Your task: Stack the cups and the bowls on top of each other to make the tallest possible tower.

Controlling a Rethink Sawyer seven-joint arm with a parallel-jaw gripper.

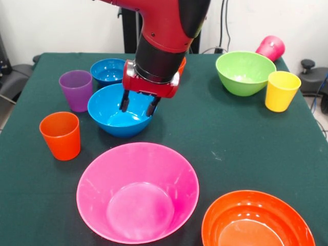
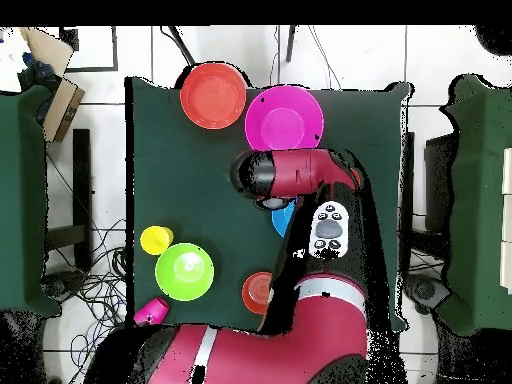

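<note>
My gripper (image 1: 138, 105) is open and empty, its fingertips (image 1: 124, 104) just above the medium blue bowl (image 1: 119, 114), near its far and right rim. The small blue bowl (image 1: 108, 70) and the purple cup (image 1: 76, 89) stand just behind and to the left. The orange cup (image 1: 61, 135) stands front left. The very large pink bowl (image 1: 137, 192) and the large orange bowl (image 1: 256, 220) sit at the front. The lime green bowl (image 1: 245, 72), the yellow cup (image 1: 281, 90) and the magenta cup (image 1: 270, 47), lying on its side, are at the back right. The small orange bowl (image 2: 258, 292) is mostly hidden behind the arm.
All bowls and cups stand apart on the dark green table (image 1: 215, 133); none is stacked. In the overhead view the arm covers the blue bowls and two cups; the pink bowl (image 2: 284, 120) and the large orange bowl (image 2: 212, 95) lie at the far edge.
</note>
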